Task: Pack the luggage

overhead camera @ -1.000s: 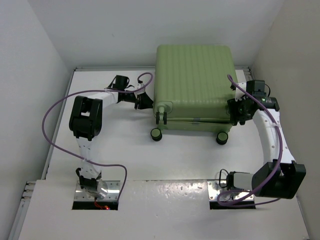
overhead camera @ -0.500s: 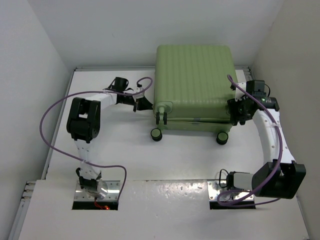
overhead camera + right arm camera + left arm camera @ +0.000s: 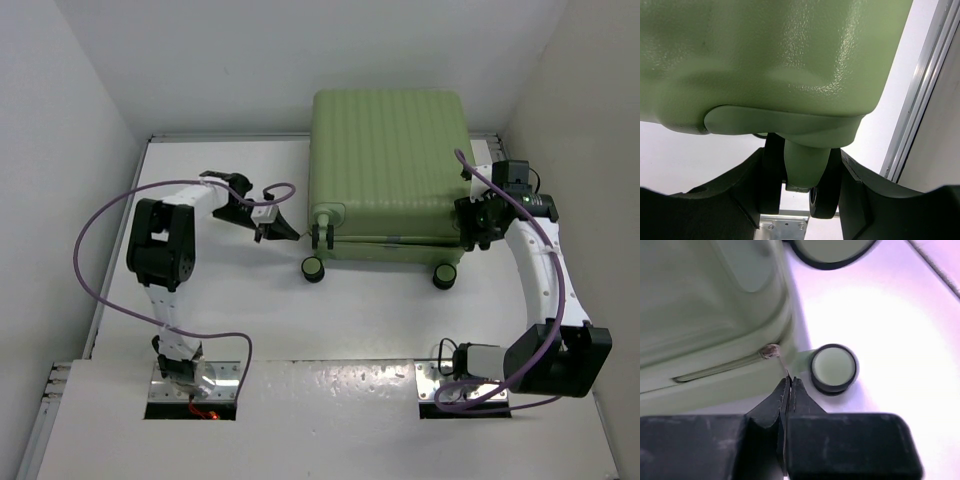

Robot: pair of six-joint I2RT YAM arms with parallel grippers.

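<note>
White walls close in the worktop (image 3: pixel 230 300) on three sides. The suitcase (image 3: pixel 385 150) lies flat at the far centre, shell shut, wheels pointing to the near edge.

1. Left gripper (image 3: pixel 283 232): stands just beside the left near corner of the suitcase. It is fully closed, and its tips pinch the end of the zip pull (image 3: pixel 782 362). This hold probably serves to run the slider (image 3: pixel 770 351) along the seam. The direction of travel cannot be judged from here.

2. Right gripper (image 3: pixel 470 228): stands at the right near corner. It is about half open and clamped across the upper right wheel (image 3: pixel 821 202) and its green mount. This hold probably braces the suitcase so that a pull on the zip does not drag it across the worktop.

3. View differences:
- The overhead view gives the layout: both arms flank the suitcase at opposite near corners. It is too coarse to show either grip.
- The left wrist view shows the left gripper (image 3: pixel 789 384), the thin pull running from slider to tips, and the lower left wheel (image 3: pixel 834 368) just beside them.
- The right wrist view shows the right gripper (image 3: pixel 802 160) hard against both sides of the wheel. No zip appears in it.
</note>
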